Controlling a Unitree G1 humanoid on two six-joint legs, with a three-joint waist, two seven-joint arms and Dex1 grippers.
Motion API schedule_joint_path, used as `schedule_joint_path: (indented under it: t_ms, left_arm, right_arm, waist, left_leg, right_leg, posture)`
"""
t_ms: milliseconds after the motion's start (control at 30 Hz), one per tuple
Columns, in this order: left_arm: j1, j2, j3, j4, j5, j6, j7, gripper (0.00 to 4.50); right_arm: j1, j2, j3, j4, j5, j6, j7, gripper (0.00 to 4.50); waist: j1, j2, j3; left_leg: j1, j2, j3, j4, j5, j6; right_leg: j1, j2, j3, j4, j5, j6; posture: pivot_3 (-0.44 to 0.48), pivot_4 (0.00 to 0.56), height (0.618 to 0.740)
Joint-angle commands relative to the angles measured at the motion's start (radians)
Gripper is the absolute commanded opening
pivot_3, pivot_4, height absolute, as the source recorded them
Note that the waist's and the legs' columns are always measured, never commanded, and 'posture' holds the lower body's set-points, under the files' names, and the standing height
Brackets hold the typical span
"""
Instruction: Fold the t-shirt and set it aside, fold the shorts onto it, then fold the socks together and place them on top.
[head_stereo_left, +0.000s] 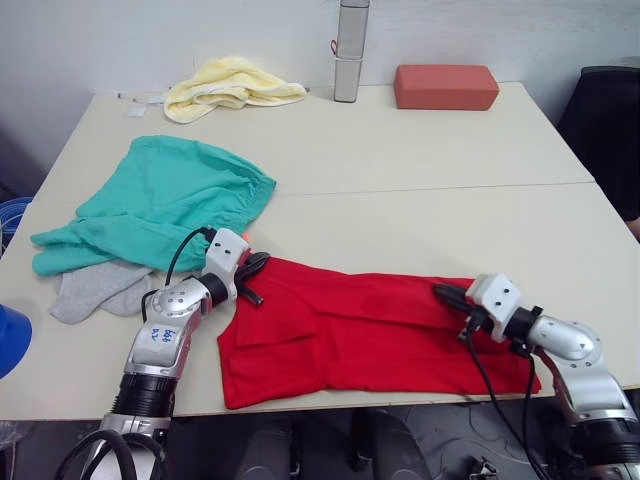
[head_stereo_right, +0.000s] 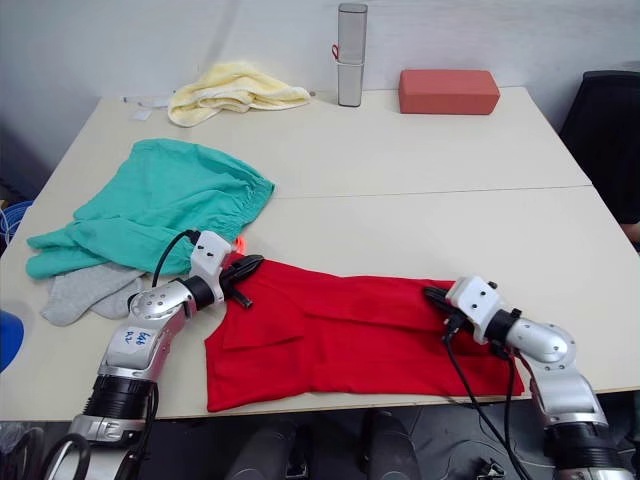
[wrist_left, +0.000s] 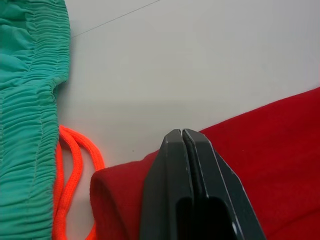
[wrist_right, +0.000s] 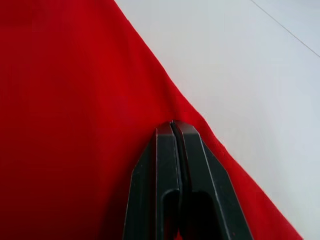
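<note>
- The socks (head_stereo_left: 95, 290), grey knit, lay at the table's (head_stereo_left: 420, 150) near left, partly under the shorts (head_stereo_left: 160, 210), teal with a gathered waistband.
- The left gripper (head_stereo_left: 250, 270) was pressed together on the t-shirt's (head_stereo_left: 370, 335) left far corner; the orange drawstring (wrist_left: 70, 175) lay just beside it.
- The t-shirt, smooth red cotton, lay as a long band along the near edge.
- The right gripper (head_stereo_left: 452, 297) was pinched shut at its right far edge.
- Risk: thin fabric could slip from either pinch on lifting, and the drawstring could snag, dragging the shorts.
</note>
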Motion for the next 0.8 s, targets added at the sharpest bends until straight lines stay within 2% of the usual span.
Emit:
schedule_joint_path:
  t_ms: [33,233,467,533,600,800]
  left_arm:
    - [0.03,0.0,0.032,0.027,-0.009,-0.048,-0.004,0.04]
    - [0.031,-0.015,0.089,-0.013,-0.129,-0.176,-0.12,0.04]
    - [0.041,0.05,0.073,-0.071,-0.177,-0.226,-0.275,0.04]
    - [0.041,0.04,0.052,-0.11,-0.216,-0.206,-0.319,0.04]
    - [0.043,0.035,0.013,-0.133,-0.201,-0.199,-0.336,0.04]
    - [0.058,0.016,-0.06,-0.124,-0.112,-0.168,-0.268,0.04]
  right_arm:
    - [0.019,-0.034,-0.08,0.053,0.007,0.014,-0.037,0.0]
    - [0.011,-0.037,-0.146,0.086,0.063,0.048,-0.04,0.0]
    - [-0.001,-0.009,-0.168,-0.029,0.204,0.052,0.044,0.0]
    - [-0.022,0.018,-0.129,-0.113,0.244,0.091,0.053,0.0]
    - [-0.034,0.039,-0.055,-0.185,0.221,0.13,0.055,0.0]
    - [-0.058,0.109,0.08,-0.224,0.106,0.197,-0.032,0.0]
  waist:
    - [0.0,0.0,0.0]
    - [0.0,0.0,0.0]
    - [0.001,0.0,0.0]
    - [0.001,0.0,0.0]
    - [0.0,0.0,0.0]
    - [0.003,0.0,0.0]
  left_leg:
    - [0.0,0.0,0.0,0.0,0.0,0.0]
    - [-0.001,0.0,0.0,0.0,0.0,0.0]
    - [-0.001,0.0,0.0,0.0,0.0,0.0]
    - [-0.001,0.0,0.0,0.0,0.0,0.0]
    - [-0.002,0.0,0.0,0.0,0.0,0.0]
    - [-0.002,0.0,0.0,0.0,0.0,0.0]
  right_leg:
    - [0.0,0.0,0.0,0.0,0.0,0.0]
    - [-0.001,0.0,0.0,-0.001,0.0,0.0]
    - [-0.001,0.0,0.0,-0.001,0.0,0.0]
    - [-0.001,0.0,0.0,-0.001,0.0,0.0]
    - [-0.001,0.0,0.0,-0.001,0.0,0.0]
    - [-0.001,0.0,0.0,-0.001,0.0,0.0]
  posture:
    - [0.0,0.15,0.74]
    - [0.0,0.15,0.74]
    - [0.0,0.15,0.74]
    - [0.0,0.15,0.74]
    - [0.0,0.15,0.74]
    - [0.0,0.15,0.74]
